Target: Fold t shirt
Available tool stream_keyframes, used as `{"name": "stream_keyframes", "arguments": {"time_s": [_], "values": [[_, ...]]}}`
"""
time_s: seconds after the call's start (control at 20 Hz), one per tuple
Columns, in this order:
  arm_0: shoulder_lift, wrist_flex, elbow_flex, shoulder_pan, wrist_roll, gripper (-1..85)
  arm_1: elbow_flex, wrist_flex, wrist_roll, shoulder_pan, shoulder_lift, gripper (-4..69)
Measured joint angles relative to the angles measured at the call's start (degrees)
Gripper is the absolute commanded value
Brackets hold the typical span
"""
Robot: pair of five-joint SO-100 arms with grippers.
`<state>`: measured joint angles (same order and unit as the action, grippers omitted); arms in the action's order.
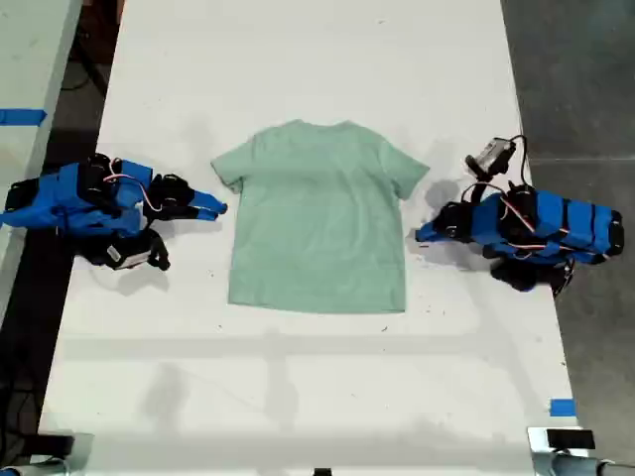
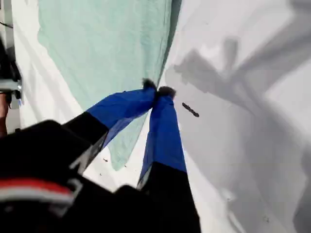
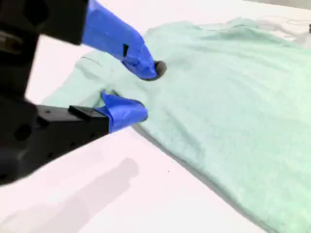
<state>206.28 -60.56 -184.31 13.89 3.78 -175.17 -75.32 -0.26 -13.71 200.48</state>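
At the exterior view's left: my second gripper (image 1: 216, 207), jaws released and parted over the near sleeve, nothing grasped. Judged poised to take that sleeve.

Centre: shirt (image 1: 317, 228) spread flat on the desk (image 1: 298, 397), neck away from the camera, both sleeves out, no fold made. Laid open, presumably so both arms can reach an edge.

At the exterior view's right: my second gripper's opposite, my first gripper (image 1: 425, 235), jaws clenched tip to tip just beside the shirt's side edge, no cloth seen between them.
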Motion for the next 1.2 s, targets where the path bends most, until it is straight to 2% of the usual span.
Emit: {"name": "stream_keyframes", "arguments": {"time_s": [0.25, 0.3, 0.35, 0.4, 0.5, 0.6, 0.75, 0.9, 1.2], "values": [[0.0, 0.0, 0.0, 0.0, 0.0, 10.3, 0.1, 1.0, -1.1, 0.1, 0.1, 1.2], [0.0, 0.0, 0.0, 0.0, 0.0, 10.3, 0.6, 1.3, -3.3, 0.3, 0.1, 2.5], [0.0, 0.0, 0.0, 0.0, 0.0, 10.3, 3.2, -0.3, -5.0, -0.6, -0.6, 8.9], [0.0, 0.0, 0.0, 0.0, 0.0, 10.3, 7.3, -3.3, -7.7, -4.3, -4.2, 14.2], [0.0, 0.0, 0.0, 0.0, 0.0, 10.3, 20.7, -8.5, -16.2, -14.4, -17.5, 18.2], [0.0, 0.0, 0.0, 0.0, 0.0, 10.3, 36.0, -9.8, -24.5, -22.9, -35.0, 23.2], [0.0, 0.0, 0.0, 0.0, 0.0, 10.3, 55.5, -9.7, -34.1, -29.2, -60.8, 22.4], [0.0, 0.0, 0.0, 0.0, 0.0, 10.3, 67.9, -8.7, -40.2, -36.9, -79.5, 22.3], [0.0, 0.0, 0.0, 0.0, 0.0, 10.3, 74.7, -2.0, -45.5, -45.0, -101.8, 19.2]]}}
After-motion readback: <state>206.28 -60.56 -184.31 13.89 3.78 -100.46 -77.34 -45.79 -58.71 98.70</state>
